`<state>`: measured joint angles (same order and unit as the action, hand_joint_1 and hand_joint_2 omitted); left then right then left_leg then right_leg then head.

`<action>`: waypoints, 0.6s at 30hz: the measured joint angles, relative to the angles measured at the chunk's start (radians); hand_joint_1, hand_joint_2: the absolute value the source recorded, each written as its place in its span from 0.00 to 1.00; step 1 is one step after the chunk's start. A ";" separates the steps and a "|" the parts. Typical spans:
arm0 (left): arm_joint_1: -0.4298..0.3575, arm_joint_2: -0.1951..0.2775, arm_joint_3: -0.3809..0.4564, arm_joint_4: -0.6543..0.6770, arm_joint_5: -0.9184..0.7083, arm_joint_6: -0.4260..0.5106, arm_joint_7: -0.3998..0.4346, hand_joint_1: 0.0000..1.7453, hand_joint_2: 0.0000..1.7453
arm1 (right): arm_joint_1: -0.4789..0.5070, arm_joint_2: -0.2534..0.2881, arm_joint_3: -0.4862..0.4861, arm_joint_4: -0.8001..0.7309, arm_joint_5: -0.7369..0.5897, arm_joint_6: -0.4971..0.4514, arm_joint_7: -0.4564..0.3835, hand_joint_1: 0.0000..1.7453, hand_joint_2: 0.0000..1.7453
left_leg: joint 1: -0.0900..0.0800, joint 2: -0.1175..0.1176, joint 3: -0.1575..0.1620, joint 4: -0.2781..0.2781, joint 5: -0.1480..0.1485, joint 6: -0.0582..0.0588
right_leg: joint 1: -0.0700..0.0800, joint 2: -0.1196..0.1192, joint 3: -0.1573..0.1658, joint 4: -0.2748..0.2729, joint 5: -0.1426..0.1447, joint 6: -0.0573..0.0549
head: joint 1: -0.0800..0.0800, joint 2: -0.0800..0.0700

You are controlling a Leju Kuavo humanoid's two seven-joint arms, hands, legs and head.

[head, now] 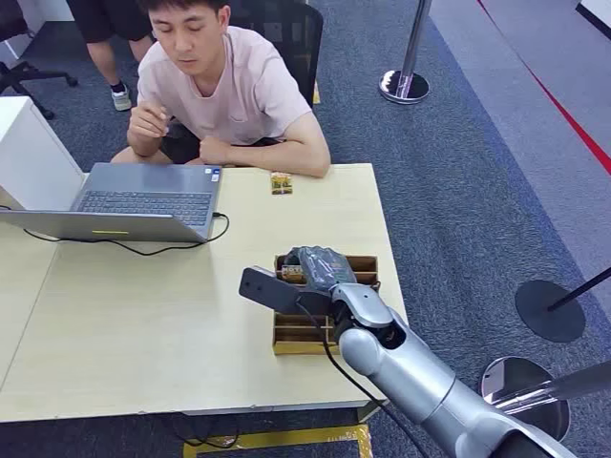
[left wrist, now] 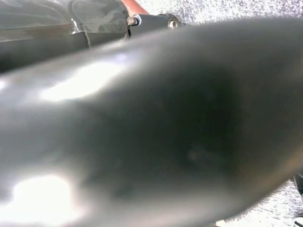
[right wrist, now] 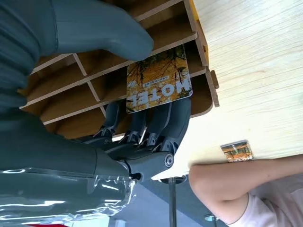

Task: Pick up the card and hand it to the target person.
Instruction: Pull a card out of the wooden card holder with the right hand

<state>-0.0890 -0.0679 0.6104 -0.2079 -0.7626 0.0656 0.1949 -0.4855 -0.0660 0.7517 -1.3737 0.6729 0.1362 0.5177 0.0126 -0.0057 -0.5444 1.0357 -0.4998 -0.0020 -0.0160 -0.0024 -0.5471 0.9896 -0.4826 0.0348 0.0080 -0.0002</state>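
One readable word: "HOTEL" on the card.
You can read "HOTEL" in white capitals on the card (right wrist: 158,80) standing in the wooden rack (right wrist: 107,71), with a smaller line beside it too fine to make out. The second card (right wrist: 236,151) on the table (right wrist: 257,71) carries print too small to read.

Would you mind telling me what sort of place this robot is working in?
Probably an office or a mock hotel reception desk: grey carpet, a laptop, a barrier post, and a card marked HOTEL.
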 joint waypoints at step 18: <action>0.000 0.000 0.000 0.000 0.001 0.006 -0.004 0.00 0.00 | -0.012 0.008 0.005 0.015 0.000 0.004 0.000 0.84 1.00 | 0.000 0.000 0.000 0.000 0.000 0.000 | 0.000 0.000 0.000 0.000 0.000 0.000 | 0.000 0.000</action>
<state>-0.0890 -0.0679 0.6105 -0.2079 -0.7616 0.0715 0.1905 -0.4971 -0.0584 0.7570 -1.3592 0.6733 0.1402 0.5177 0.0126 -0.0057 -0.5445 1.0357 -0.4998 -0.0020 -0.0160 -0.0025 -0.5471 0.9896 -0.4826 0.0348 0.0080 -0.0004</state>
